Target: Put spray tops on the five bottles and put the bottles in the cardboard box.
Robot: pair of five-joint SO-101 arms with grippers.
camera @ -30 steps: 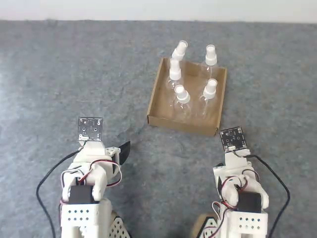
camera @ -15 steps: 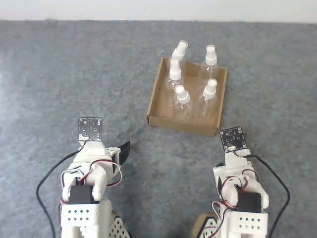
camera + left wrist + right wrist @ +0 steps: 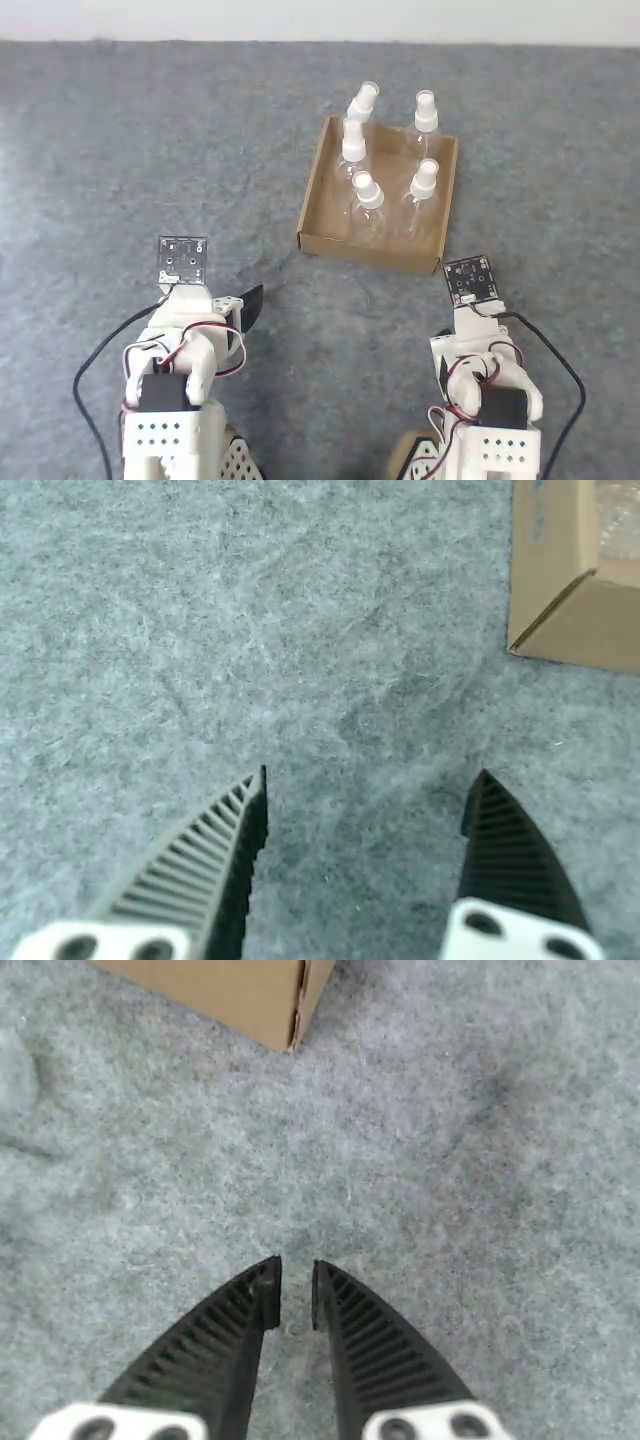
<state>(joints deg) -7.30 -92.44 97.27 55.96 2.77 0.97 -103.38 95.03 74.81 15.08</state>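
The grey felt tabletop carries a cardboard box well ahead of both arms. Five clear bottles stand inside it, each with a white spray top. The far-left one tilts over the box's far rim. The left gripper is spread wide and empty. The right gripper is nearly closed, holding nothing.

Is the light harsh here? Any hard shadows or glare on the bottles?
High view: soft, even light, no bright glare on the bottles, no hard shadow around the cardboard box. Left wrist view: only a dim shadow on the carpet.
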